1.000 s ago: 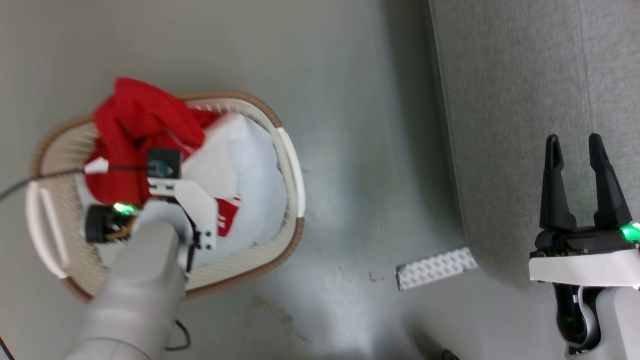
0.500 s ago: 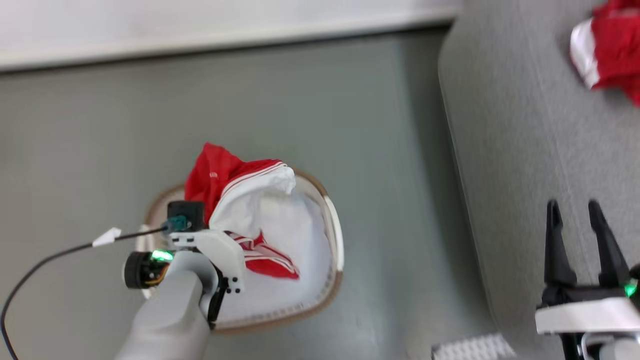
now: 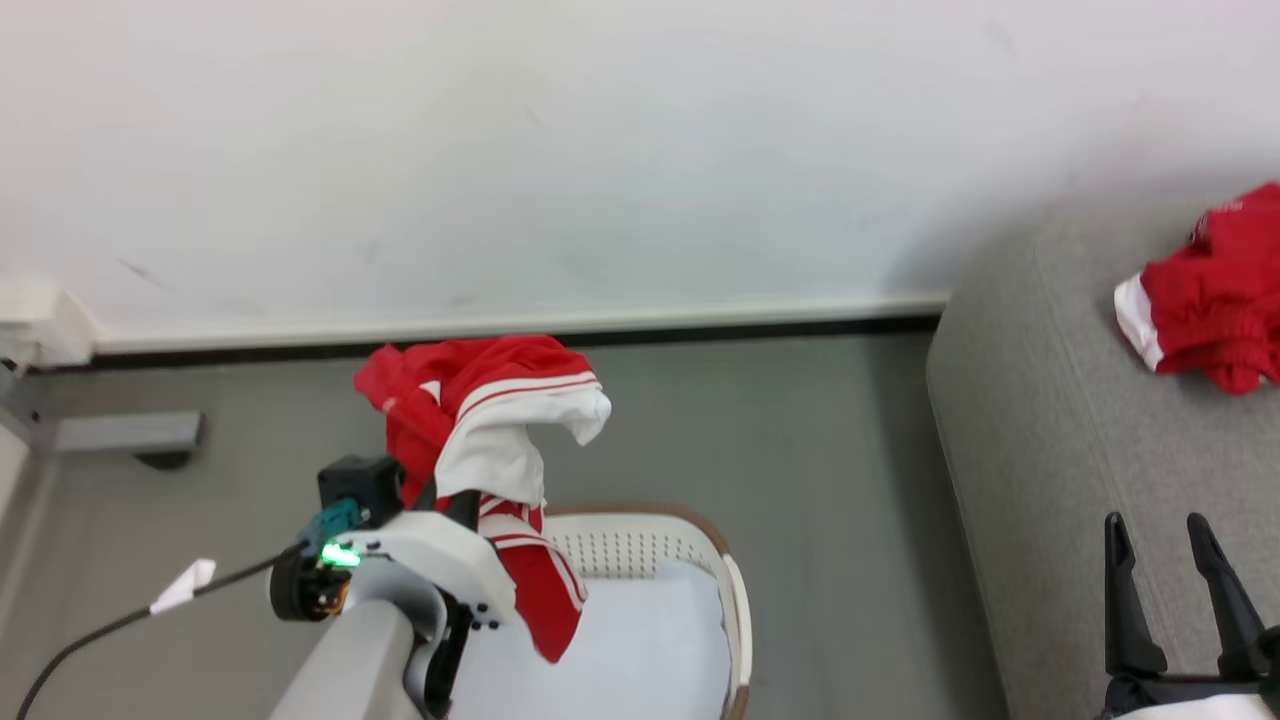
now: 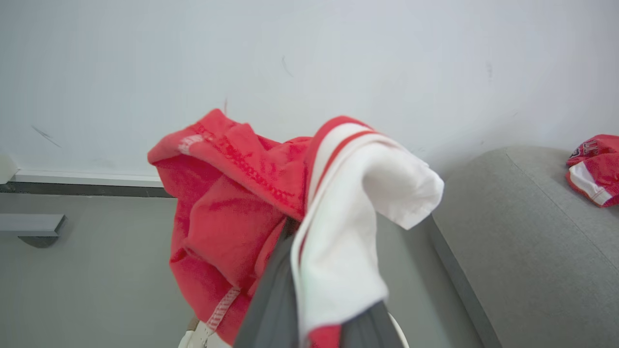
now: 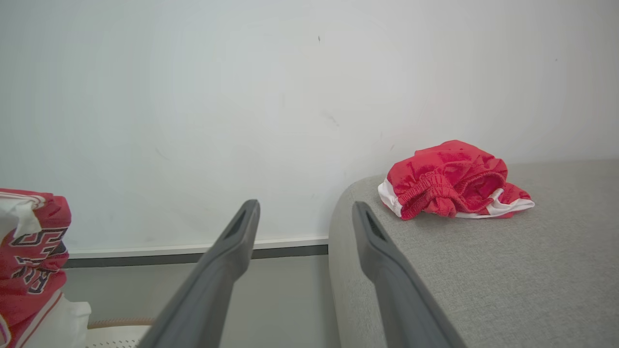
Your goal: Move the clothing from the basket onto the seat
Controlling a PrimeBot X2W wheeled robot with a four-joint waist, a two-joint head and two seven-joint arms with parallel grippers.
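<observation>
- Red-and-white clothing (image 3: 480, 420) hangs bunched from the left pincer (image 3: 458, 506), above the basket (image 3: 735, 600) and clear of it. One striped end dangles over the basket's left side.
- Left pincer: fingers pressed together, pinching the clothing. In the left wrist view, fabric drapes over both fingers.
- Basket: stands on the grey floor (image 3: 820, 450), with a pale pad (image 3: 620, 650) lying inside it.
- Seat (image 3: 1060, 470): stands to the right of the basket, apart from it. A second red garment (image 3: 1205, 300) lies crumpled on its top surface, near the wall (image 3: 600, 150).
- Right pincer (image 3: 1153, 522): fingers spread, holding nothing, seen against the seat in the head view.
</observation>
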